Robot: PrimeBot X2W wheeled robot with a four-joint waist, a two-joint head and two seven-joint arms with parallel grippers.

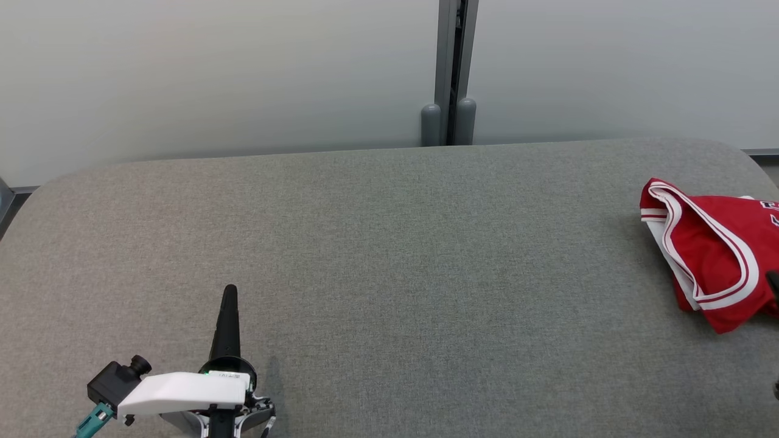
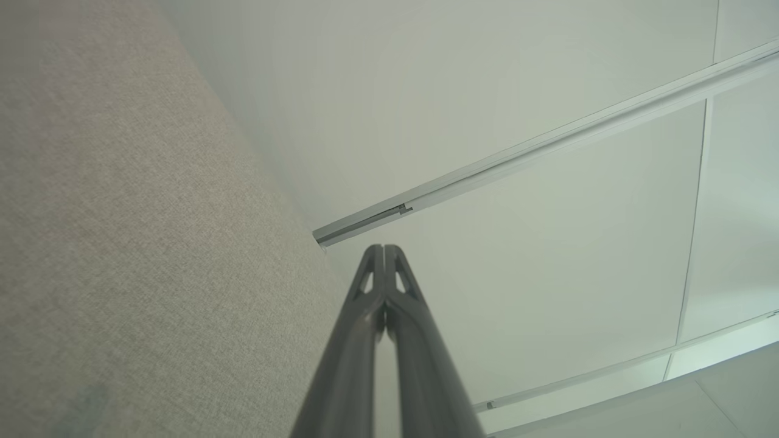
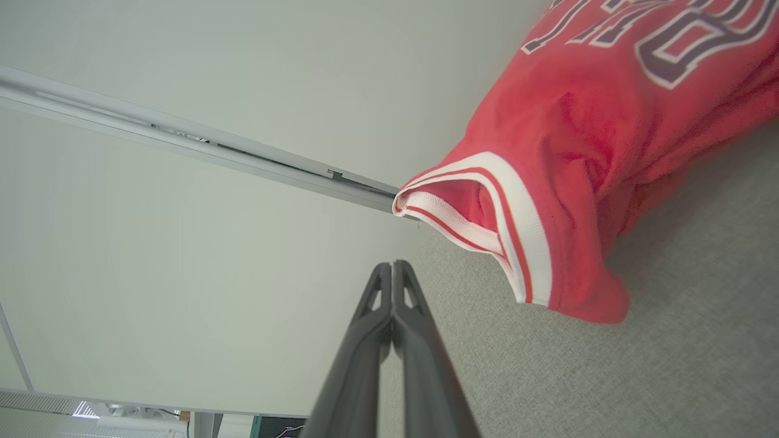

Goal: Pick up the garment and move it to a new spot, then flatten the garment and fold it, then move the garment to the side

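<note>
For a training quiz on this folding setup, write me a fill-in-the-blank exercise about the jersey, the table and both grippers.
The jersey is mostly ____ with white trim.
In the head view it lies at the ____ end of the grey table.
The right gripper, beside the jersey, is shut and holds ____.
The left gripper, far from the jersey, has its fingers ____ (open or shut).
Missing words: red; right; nothing; shut.

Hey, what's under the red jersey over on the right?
The red jersey lies bunched on the grey padded surface. Grey fabric shows along its visible edges; whatever its folds cover cannot be seen.
</note>
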